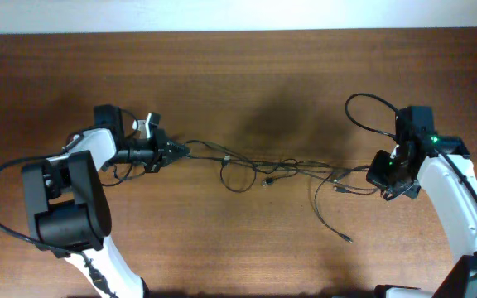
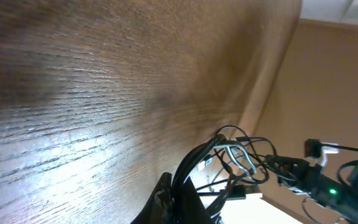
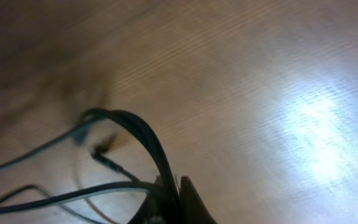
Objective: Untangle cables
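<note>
I see left gripper [image 1: 171, 150] reaching right, pinching cables [image 1: 284, 165]; right gripper [image 1: 377, 176] reaching left, clamped on same cables; strands stretched between them over table [image 1: 238, 74]

Thin cables [image 1: 281, 168] black throughout. Wood table [image 1: 222, 74] dark brown, fine streaked grain. The left arm [image 1: 98, 146] and right arm [image 1: 458, 194] have white shells, black joints. Small green light [image 1: 434, 139] on the right.

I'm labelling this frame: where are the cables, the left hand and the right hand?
cables [image 1: 281, 168], overhead view, stretched middle of the bundle.
left hand [image 1: 172, 150], overhead view, between its fingertips.
right hand [image 1: 374, 172], overhead view, between its fingertips.
</note>
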Available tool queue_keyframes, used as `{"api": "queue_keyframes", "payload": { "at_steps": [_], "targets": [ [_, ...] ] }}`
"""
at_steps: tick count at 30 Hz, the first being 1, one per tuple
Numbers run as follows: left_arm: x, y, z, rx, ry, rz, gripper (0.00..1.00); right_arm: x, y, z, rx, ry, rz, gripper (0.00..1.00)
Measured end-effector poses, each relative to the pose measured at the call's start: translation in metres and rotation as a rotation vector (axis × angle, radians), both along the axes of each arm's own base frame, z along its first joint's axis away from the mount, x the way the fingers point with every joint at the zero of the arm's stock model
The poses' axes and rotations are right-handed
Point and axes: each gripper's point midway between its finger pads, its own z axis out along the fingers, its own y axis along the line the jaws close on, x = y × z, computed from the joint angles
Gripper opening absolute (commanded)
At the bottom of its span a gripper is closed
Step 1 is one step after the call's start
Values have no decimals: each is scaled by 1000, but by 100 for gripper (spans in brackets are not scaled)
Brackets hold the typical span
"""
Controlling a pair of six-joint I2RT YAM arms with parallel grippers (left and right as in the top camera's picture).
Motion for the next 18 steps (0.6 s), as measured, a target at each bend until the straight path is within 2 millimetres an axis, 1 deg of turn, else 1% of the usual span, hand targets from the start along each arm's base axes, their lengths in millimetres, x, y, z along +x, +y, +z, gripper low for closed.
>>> {"api": "queue_keyframes", "payload": {
  "at_steps": [1, 2, 3, 4, 5, 6, 7, 9, 12, 14, 15, 17, 18],
  "targets": [
    [1, 1, 0, 0, -3, 4, 38, 14, 10, 3, 52, -61, 49, 5],
    [4, 11, -1, 7, -9, 32, 70, 19, 14, 4, 80, -83, 75, 12],
    [6, 15, -1, 15, -15, 37, 95, 24, 22, 7, 127, -112, 122, 48],
    [6, 19, -2, 23, -9, 52, 99, 30, 32, 11, 189, -153, 181, 79],
    [6, 18, -3, 29, -7, 50, 99, 33, 47, 16, 266, -189, 259, 91],
    [6, 17, -4, 30, -4, 47, 99, 34, 56, 20, 312, -208, 301, 95],
    [7, 13, -4, 33, -11, 36, 99, 34, 61, 22, 339, -218, 325, 97],
    [8, 4, -3, 36, -26, 11, 99, 34, 69, 26, 381, -238, 363, 97],
    [9, -7, -3, 40, -48, -19, 99, 35, 75, 29, 411, -253, 381, 97],
    [12, -16, -2, 45, -74, -43, 99, 36, 83, 29, 435, -255, 401, 97],
    [12, -20, -2, 46, -81, -53, 99, 37, 92, 28, 444, -258, 428, 97],
    [13, -28, -2, 51, -100, -77, 99, 37, 126, 26, 476, -261, 533, 97],
    [13, -29, -2, 54, -100, -81, 99, 36, 142, 25, 487, -260, 581, 97]
  ]
}}
